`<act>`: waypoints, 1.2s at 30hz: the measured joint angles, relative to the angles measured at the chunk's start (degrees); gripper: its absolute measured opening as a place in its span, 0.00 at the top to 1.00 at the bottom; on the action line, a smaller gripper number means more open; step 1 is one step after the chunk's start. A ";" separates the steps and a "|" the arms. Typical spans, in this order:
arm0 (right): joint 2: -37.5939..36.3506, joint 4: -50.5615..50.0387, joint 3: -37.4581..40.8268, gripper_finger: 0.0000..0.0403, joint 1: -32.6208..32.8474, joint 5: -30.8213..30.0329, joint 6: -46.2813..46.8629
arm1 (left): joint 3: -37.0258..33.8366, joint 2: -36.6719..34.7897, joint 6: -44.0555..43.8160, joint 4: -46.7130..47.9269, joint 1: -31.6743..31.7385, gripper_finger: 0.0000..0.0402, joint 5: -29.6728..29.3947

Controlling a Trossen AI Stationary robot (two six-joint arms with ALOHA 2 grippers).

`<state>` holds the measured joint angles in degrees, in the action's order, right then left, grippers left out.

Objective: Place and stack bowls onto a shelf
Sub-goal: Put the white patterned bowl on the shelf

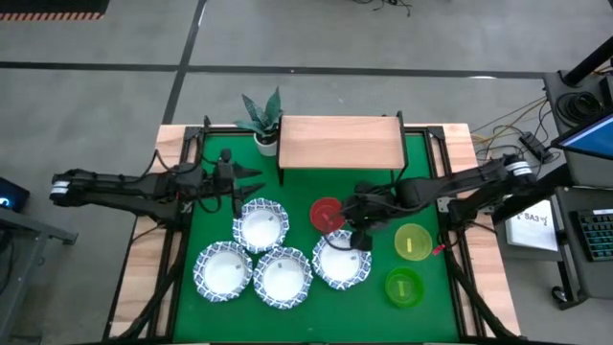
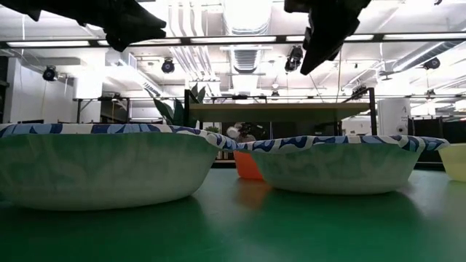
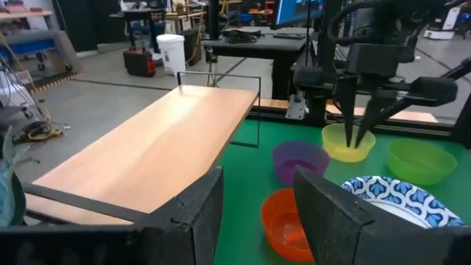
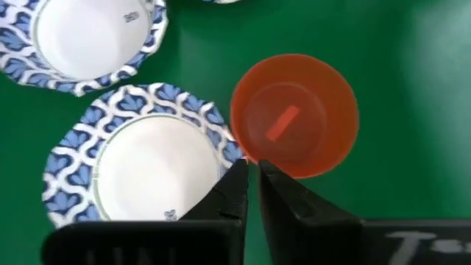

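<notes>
Four wide white bowls with blue rims (image 1: 261,223) (image 1: 223,268) (image 1: 283,276) (image 1: 342,259) sit on the green mat. The red bowl (image 1: 326,213), yellow bowl (image 1: 412,241) and green bowl (image 1: 403,286) stand beside them. The purple bowl (image 3: 300,160) shows only in the left wrist view. The wooden shelf (image 1: 340,142) stands at the far side with nothing on it. My left gripper (image 1: 247,177) is open and empty, above the mat left of the shelf. My right gripper (image 4: 252,177) is shut and empty, pointing down, high above where the red bowl (image 4: 294,114) meets a white bowl (image 4: 143,165).
A potted plant (image 1: 261,120) stands at the shelf's far left corner. Thin black legs (image 3: 257,110) carry the shelf. The bowls crowd the mat's near half. Bare mat lies between the bowls and the shelf front (image 1: 297,196).
</notes>
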<state>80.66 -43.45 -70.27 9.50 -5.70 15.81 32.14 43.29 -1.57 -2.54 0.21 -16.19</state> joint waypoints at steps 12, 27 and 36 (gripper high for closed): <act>8.44 -5.99 -2.70 0.61 1.48 9.65 1.40 | 0.00 -2.23 6.21 0.43 0.02 0.63 -4.61; 18.36 -6.90 -2.61 0.65 1.73 0.50 4.78 | 0.00 -2.65 7.13 0.49 0.01 0.63 -7.32; 19.77 -3.62 -0.70 0.76 1.60 -1.92 4.65 | 0.00 -2.40 5.55 0.44 0.00 0.63 -7.31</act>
<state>100.43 -47.06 -70.97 11.09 -7.62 20.47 32.14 40.88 3.98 -2.10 0.21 -23.49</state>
